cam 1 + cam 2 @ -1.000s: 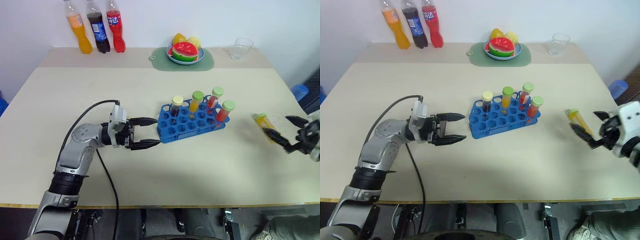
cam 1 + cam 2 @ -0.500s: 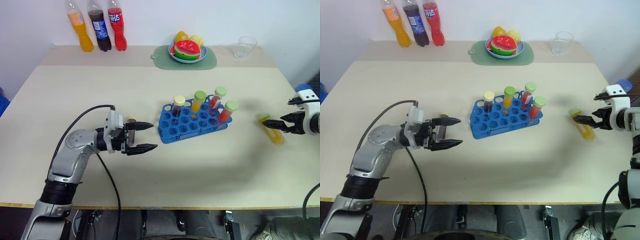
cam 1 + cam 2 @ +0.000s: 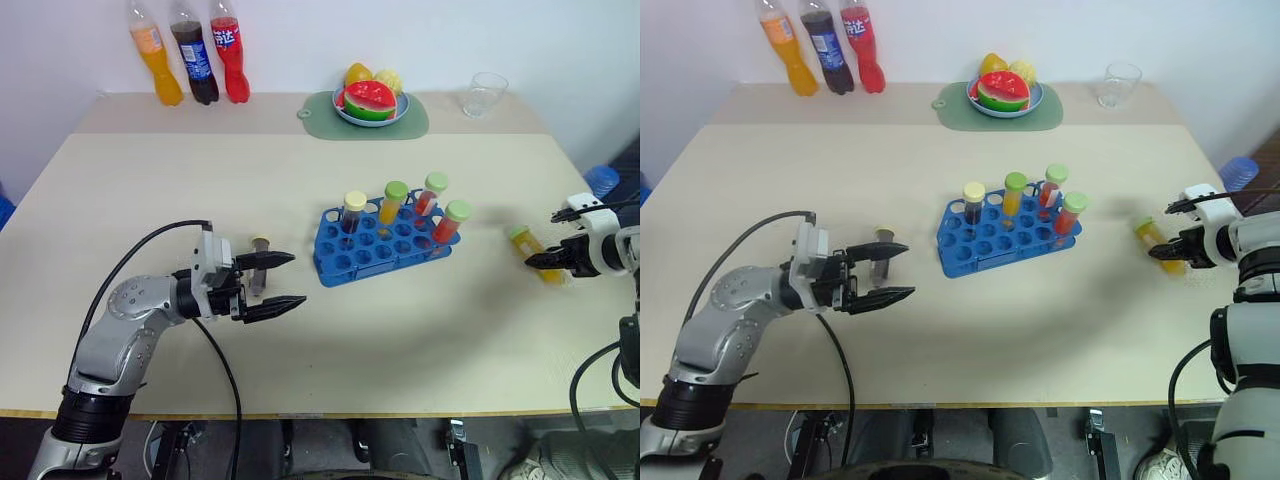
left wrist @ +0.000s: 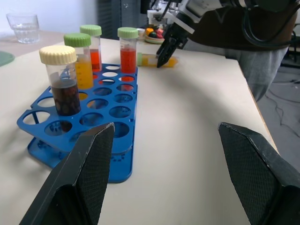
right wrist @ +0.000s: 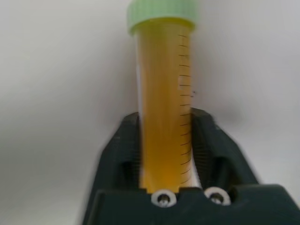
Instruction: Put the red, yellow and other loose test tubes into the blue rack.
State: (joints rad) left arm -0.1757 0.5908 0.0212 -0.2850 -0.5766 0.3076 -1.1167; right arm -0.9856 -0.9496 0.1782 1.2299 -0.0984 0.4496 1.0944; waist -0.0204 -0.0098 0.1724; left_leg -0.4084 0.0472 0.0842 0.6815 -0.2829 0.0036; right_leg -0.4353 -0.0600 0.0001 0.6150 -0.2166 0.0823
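One yellow tube (image 5: 164, 103) in right tool (image 5: 165, 154)

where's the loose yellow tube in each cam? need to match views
Left eye: yellow tube lies on the table at far right, right hand shut on it.
Right eye: same tube, far right, right of the blue rack.
Left wrist: lying beyond the rack, under the black hand.
Right wrist: centre of picture, green cap away from the camera, between the fingers.
Shared landmark in all but the right wrist: the blue rack.
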